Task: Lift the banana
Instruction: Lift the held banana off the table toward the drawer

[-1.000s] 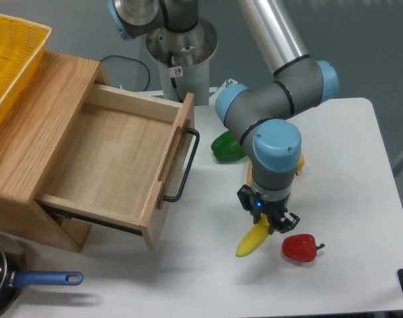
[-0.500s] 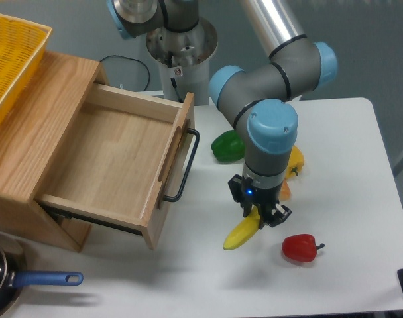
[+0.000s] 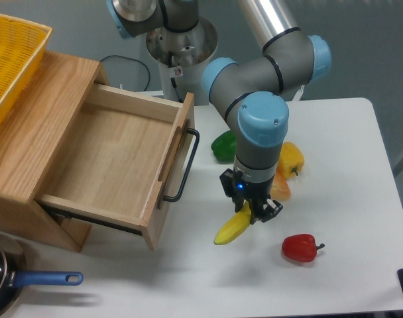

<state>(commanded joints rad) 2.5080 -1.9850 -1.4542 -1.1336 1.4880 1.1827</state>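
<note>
The banana is long, curved and bright yellow. It hangs tilted with its lower tip pointing down-left, above the white table. My gripper is shut on its upper end, pointing straight down from the blue-capped wrist. The banana's top end is hidden between the fingers.
An open wooden drawer with a black handle stands to the left. A green pepper, a yellow pepper and an orange wedge lie behind the gripper. A red pepper lies front right. A yellow basket and a blue-handled pan sit far left.
The gripper, holding the banana, has moved left and slightly back across the table, away from the red pepper and toward the drawer.
</note>
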